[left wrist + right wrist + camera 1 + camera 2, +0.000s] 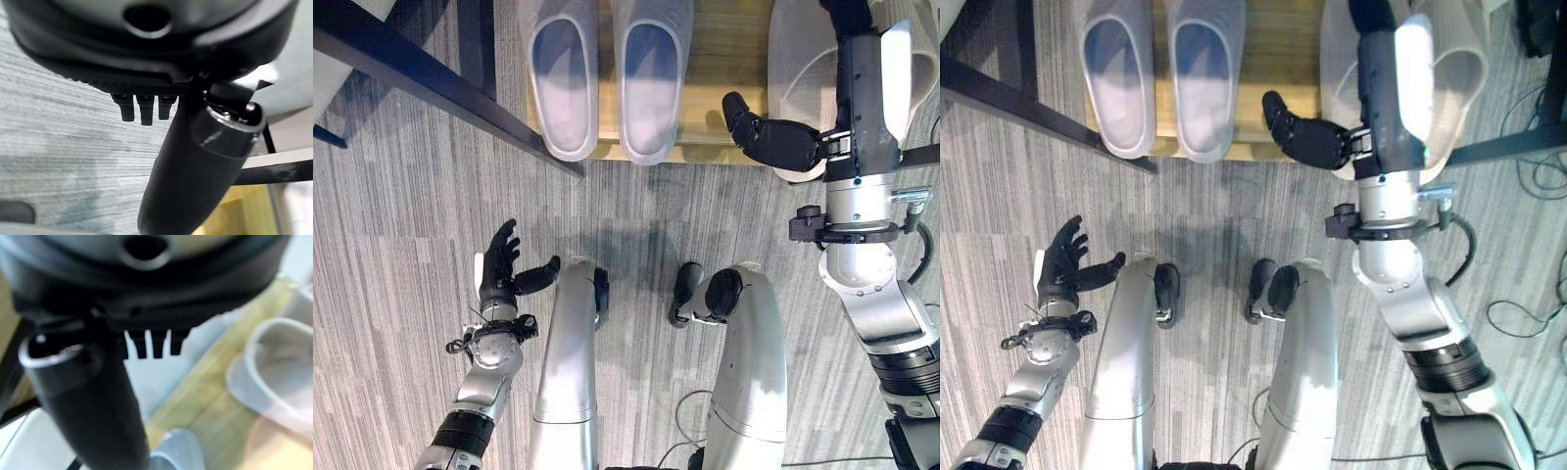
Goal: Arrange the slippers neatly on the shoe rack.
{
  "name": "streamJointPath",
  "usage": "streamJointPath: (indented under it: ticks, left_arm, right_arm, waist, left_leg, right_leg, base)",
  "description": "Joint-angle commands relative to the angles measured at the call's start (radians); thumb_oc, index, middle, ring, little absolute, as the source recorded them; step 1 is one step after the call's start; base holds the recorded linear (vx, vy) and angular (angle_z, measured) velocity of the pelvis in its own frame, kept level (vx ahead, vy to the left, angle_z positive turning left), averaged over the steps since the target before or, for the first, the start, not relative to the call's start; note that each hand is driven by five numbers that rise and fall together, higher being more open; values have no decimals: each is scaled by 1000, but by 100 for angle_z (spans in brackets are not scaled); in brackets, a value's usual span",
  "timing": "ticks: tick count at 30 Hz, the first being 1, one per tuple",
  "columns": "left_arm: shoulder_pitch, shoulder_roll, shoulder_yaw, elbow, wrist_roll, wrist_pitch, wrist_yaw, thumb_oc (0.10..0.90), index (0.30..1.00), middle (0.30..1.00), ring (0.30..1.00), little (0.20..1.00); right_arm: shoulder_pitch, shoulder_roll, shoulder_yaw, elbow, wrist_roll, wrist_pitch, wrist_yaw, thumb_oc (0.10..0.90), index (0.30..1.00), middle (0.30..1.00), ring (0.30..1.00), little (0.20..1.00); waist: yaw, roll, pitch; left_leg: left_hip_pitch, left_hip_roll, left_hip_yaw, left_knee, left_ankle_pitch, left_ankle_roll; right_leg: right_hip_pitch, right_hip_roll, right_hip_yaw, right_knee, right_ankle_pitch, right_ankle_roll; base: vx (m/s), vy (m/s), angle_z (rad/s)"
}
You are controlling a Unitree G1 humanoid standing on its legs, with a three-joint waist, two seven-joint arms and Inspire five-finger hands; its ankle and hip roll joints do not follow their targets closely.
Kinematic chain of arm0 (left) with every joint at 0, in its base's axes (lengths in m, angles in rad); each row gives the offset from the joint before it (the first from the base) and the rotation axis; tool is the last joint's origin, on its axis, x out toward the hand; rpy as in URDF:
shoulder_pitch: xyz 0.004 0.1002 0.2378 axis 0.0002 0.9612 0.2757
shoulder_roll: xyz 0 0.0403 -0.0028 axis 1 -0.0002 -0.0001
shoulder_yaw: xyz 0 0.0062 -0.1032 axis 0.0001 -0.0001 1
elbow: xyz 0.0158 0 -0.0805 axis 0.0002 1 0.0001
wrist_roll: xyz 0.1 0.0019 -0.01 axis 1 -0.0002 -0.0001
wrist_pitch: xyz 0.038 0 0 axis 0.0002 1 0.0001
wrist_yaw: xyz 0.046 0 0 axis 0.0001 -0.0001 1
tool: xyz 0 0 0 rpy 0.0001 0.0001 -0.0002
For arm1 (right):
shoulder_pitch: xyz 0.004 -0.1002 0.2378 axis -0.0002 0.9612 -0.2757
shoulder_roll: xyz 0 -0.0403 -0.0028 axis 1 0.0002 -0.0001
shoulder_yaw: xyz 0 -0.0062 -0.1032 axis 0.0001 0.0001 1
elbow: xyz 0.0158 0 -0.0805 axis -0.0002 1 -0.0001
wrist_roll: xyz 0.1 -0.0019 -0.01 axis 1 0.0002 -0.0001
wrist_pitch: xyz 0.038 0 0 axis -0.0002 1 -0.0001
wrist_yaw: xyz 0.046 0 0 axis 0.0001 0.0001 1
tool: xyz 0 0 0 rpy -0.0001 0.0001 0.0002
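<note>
Two smooth, rounded pale slippers sit at the wooden shoe rack's front edge. Right hand, just beside, fingers hidden. Left hand spread open, empty.

- Your left hand sits low, arm bent, fingers spread and relaxed, thumb out.
- Your right hand is extended forward, thumb out; fingers hidden.

Slippers pale grey-white with bluish insoles, paired on a light yellow wood rack with a black frame. Carpet below the rack: grey, fine streaked stripes. Hands dark; right hand black, thumb over the rack.
</note>
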Motion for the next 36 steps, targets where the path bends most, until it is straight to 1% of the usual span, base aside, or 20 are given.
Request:
streamJointPath:
  ticks: [1,4,5,7,8,9,10,11,12,14,15,17,18,19,22,23,25,31,33,36]
  left_arm:
    - [93,16,14,-5,36,-82,-13,800,900,900,900,900]
    - [114,7,-4,-6,45,-83,-44,800,900,900,900,900]
    - [125,8,-15,0,56,-76,-64,800,900,900,900,900]
    - [142,4,-24,4,62,-70,-86,800,900,900,900,900]
    - [145,4,-24,3,62,-70,-86,800,900,900,900,900]
    - [157,5,-40,11,74,-72,-104,800,900,900,900,900]
    - [159,6,-41,10,74,-73,-105,800,900,900,900,900]
    - [168,8,-51,10,82,-68,-117,800,900,900,900,900]
    - [180,14,-58,15,93,-68,-132,800,900,900,900,900]
    - [192,18,-71,23,104,-65,-148,800,900,900,900,900]
    - [193,19,-71,23,104,-65,-148,800,900,900,900,900]
    - [205,24,-84,31,118,-61,-167,800,900,900,900,900]
    - [217,27,-98,42,129,-60,-183,800,900,900,900,900]
    - [232,25,-114,50,138,-54,-203,800,900,900,900,900]
    - [237,26,-119,50,144,-51,-213,800,900,900,900,900]
    - [245,22,-129,63,156,-46,-223,800,900,900,900,900]
    - [254,23,-142,62,171,-43,-240,800,900,900,900,900]
    - [294,26,-160,15,167,-34,-297,800,900,900,900,900]
    - [305,26,-175,-16,155,-29,-326,800,900,900,900,900]
    - [318,33,-197,-68,154,-23,-364,800,900,900,900,900]
  right_arm:
    - [37,22,-27,-87,-44,-96,10,800,900,900,900,900]
    - [140,58,-6,-14,-57,-93,40,800,900,900,900,900]
    - [192,72,17,32,-80,-87,65,800,900,900,900,900]
    - [243,85,46,85,-120,-77,89,800,900,900,900,900]
    - [245,86,47,86,-121,-78,88,800,900,900,900,900]
    - [285,96,77,149,-160,-68,96,800,900,900,900,900]
    - [285,98,79,152,-162,-70,94,800,900,900,900,900]
    - [311,106,91,184,-179,-63,104,800,900,900,900,900]
    - [335,114,120,264,-204,-54,115,800,900,900,900,900]
    - [366,130,148,354,-218,-47,124,800,900,900,900,900]
    - [364,131,151,359,-219,-49,121,800,900,900,900,900]
    - [381,136,176,445,-255,-34,131,800,900,900,900,900]
    - [397,156,198,547,-264,-30,134,800,900,900,900,900]
    - [411,177,218,652,-268,-26,136,800,900,900,900,900]
    - [417,184,226,708,-279,-20,141,800,900,900,900,900]
    - [420,205,248,800,-285,-14,143,800,900,900,900,900]
    - [429,225,263,888,-293,-8,152,800,900,900,900,900]
    - [461,279,263,1077,-288,15,171,800,900,900,900,900]
    - [473,291,261,1113,-285,19,176,800,900,900,900,900]
    - [483,307,254,1162,-279,27,185,800,900,900,900,900]
  waist:
    - [-30,-16,-125]
    - [-38,-26,-138]
    - [-40,-35,-149]
    - [-40,-41,-162]
    - [-40,-41,-160]
    - [-40,-46,-172]
    - [-39,-45,-165]
    - [-37,-47,-174]
    - [-34,-52,-187]
    - [-31,-59,-211]
    - [-31,-60,-204]
    - [-30,-63,-230]
    - [-28,-67,-248]
    - [-23,-64,-272]
    - [-21,-64,-276]
    - [-19,-62,-304]
    - [-16,-60,-325]
    - [-5,-41,-412]
    - [-1,-37,-437]
    - [-2,-35,-463]
  left_leg:
    - [4,-11,0,-200,93,24]
    - [122,-9,-10,-363,151,18]
    - [191,-11,-14,-451,183,16]
    - [263,-5,-23,-533,210,14]
    - [273,-5,-24,-542,214,14]
    - [346,12,-34,-632,244,14]
    - [361,13,-35,-643,249,14]
    - [416,17,-43,-706,261,18]
    - [511,24,-44,-805,292,14]
    - [613,25,-41,-911,321,7]
    - [627,26,-41,-922,326,7]
    - [738,27,-35,-1030,346,6]
    - [850,27,-26,-1155,414,3]
    - [968,29,-16,-1257,443,-4]
    - [1032,27,-13,-1309,453,-6]
    - [1111,35,-6,-1378,467,-11]
    - [1181,40,3,-1432,485,-11]
    - [1359,52,24,-1587,512,-10]
    - [1405,52,32,-1617,512,-9]
    - [1442,50,35,-1625,503,-11]
  right_leg:
    - [126,9,40,-187,17,69]
    - [247,19,11,-355,63,76]
    - [312,27,-4,-439,89,83]
    - [381,31,-18,-530,116,92]
    - [391,32,-19,-539,120,92]
    - [459,32,-36,-627,148,105]
    - [474,34,-38,-639,153,104]
    - [521,39,-49,-692,170,114]
    - [608,42,-73,-786,201,129]
    - [703,47,-87,-883,229,141]
    - [716,48,-88,-894,234,141]
    - [812,54,-99,-989,256,150]
    - [921,56,-119,-1109,316,152]
    - [1031,66,-125,-1193,331,160]
    - [1087,73,-128,-1243,346,165]
    - [1159,84,-125,-1301,359,172]
    - [1234,92,-121,-1370,380,181]
    - [1398,116,-112,-1520,414,203]
    - [1449,121,-107,-1563,420,208]
    - [1505,123,-109,-1607,429,213]
  base:
    - [-124,-24,13]
    - [-166,-26,11]
    - [-153,-51,4]
    - [-103,-38,5]
    - [-86,-20,5]
    - [-69,-17,1]
    - [-68,-23,2]
    - [-18,-41,5]
    - [16,-48,6]
    - [35,-53,-1]
    - [31,-46,3]
    - [70,-47,8]
    - [174,-58,5]
    - [122,-41,6]
    - [134,-38,5]
    - [152,-35,-2]
    - [177,-36,-8]
    - [177,-17,-11]
    - [164,13,-16]
    - [117,26,-9]
